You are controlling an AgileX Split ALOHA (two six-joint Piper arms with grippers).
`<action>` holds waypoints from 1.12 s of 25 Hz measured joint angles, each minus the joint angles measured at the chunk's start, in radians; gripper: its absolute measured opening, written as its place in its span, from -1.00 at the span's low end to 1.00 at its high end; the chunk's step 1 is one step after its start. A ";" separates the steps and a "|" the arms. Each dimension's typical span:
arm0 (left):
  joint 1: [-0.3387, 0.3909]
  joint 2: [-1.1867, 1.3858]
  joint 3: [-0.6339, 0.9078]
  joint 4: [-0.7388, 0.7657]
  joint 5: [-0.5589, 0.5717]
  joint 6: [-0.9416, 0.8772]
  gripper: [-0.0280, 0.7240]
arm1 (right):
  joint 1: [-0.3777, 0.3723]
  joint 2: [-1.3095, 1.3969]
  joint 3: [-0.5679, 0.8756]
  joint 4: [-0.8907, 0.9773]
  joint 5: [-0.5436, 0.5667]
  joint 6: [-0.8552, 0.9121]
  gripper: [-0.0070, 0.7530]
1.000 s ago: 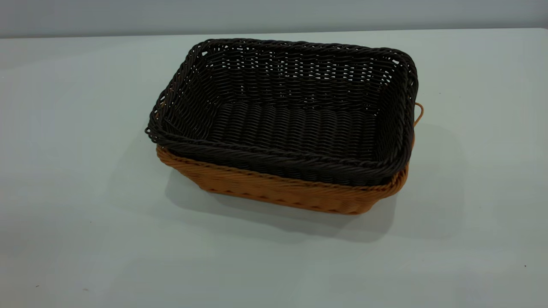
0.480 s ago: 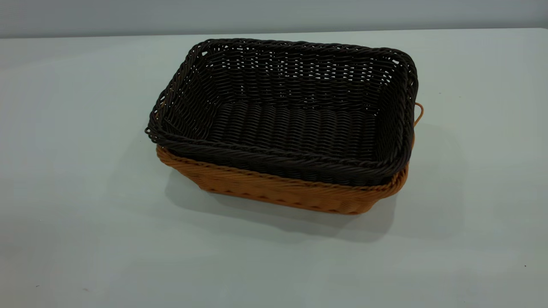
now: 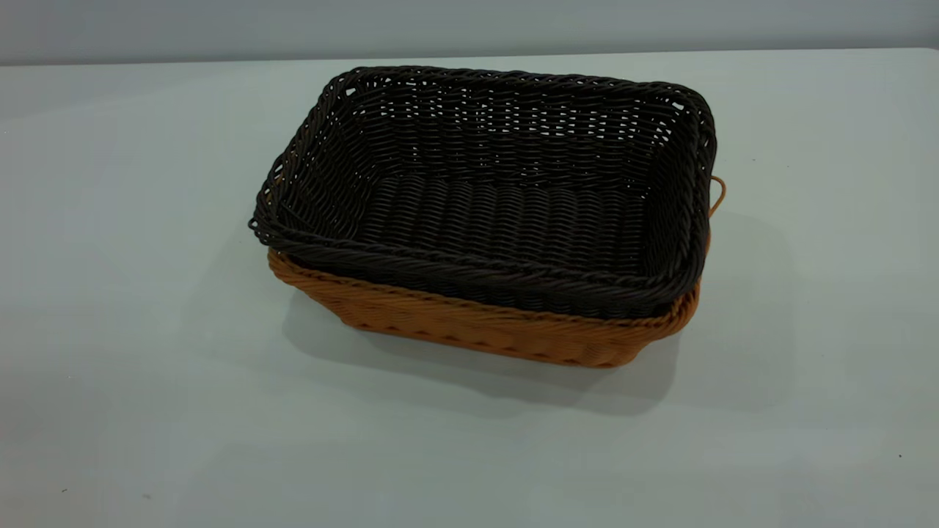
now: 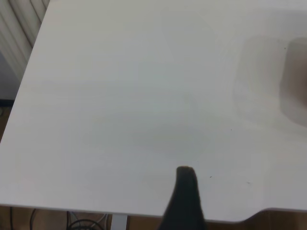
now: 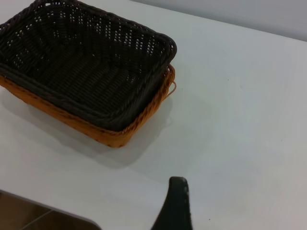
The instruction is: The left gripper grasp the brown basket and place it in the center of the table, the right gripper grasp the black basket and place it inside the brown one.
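Keeping both arms clear suits the black basket point(image 3: 506, 213) nested in the brown basket point(image 3: 477, 330); jaw states cannot be told.

A plain grey wall point(image 3: 469, 29) runs behind the far edge of the scene, unmarked and evenly lit. In the left wrist view, pale vertical slats point(image 4: 19, 28) stand off to one side, and a brownish floor point(image 4: 57, 220) with dark cables point(image 4: 84, 224) shows below. The light is soft, casting faint, diffuse shadows.
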 joint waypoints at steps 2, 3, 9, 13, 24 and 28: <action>0.000 0.000 0.000 0.000 0.000 0.000 0.60 | 0.000 0.000 0.000 -0.013 -0.001 0.020 0.58; 0.000 0.000 0.000 0.000 0.000 0.000 0.60 | 0.000 0.000 0.000 -0.032 -0.004 0.042 0.58; 0.000 0.000 0.000 0.000 0.000 0.000 0.60 | 0.009 0.000 0.006 -0.224 -0.036 0.293 0.58; 0.000 0.000 0.000 0.000 0.000 0.000 0.60 | 0.024 0.000 0.007 -0.291 -0.037 0.342 0.58; 0.000 0.000 0.000 0.000 0.000 0.000 0.60 | 0.030 0.000 0.008 -0.317 -0.038 0.373 0.58; 0.000 0.000 0.000 0.000 0.000 0.000 0.60 | 0.030 0.000 0.008 -0.317 -0.038 0.373 0.58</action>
